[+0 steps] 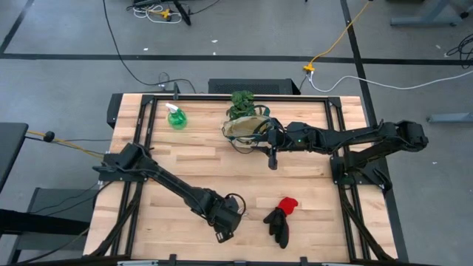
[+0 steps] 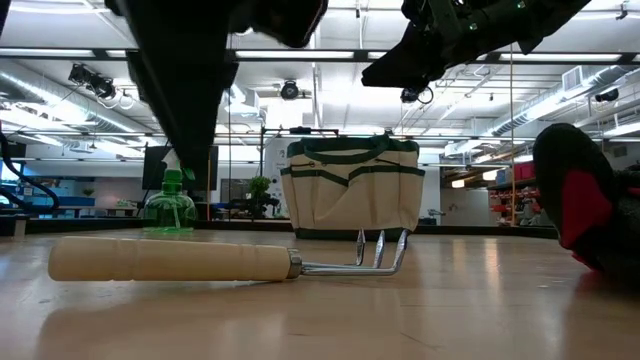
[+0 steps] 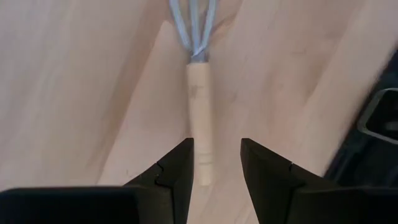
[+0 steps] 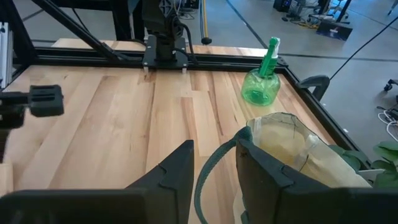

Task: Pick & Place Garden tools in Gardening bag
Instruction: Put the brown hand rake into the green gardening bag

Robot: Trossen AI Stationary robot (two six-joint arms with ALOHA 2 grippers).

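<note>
The green spray bottle (image 1: 177,117) is seen standing upright at the far left of the table (image 1: 199,159) — translucent, round-bodied, with a green trigger head. Nearer the front edge, the left gripper (image 3: 214,163) is held low over a hand rake (image 2: 220,260); its 2 fingers are parted, with the pale wooden handle lying between them, untouched as far as can be told. The rake is laid flat on the wood, its bent metal tines pointing away from the gripper.

At the far middle, the gardening bag (image 2: 350,190) is stood upright — cream canvas with dark green trim and outer pockets. The right gripper (image 4: 214,163) is held at the bag's rim, and a green handle strap (image 4: 211,168) is seen passing between its fingers; whether it is clamped cannot be told. The red-and-black gloves (image 1: 282,219) lie at the front right.
</note>
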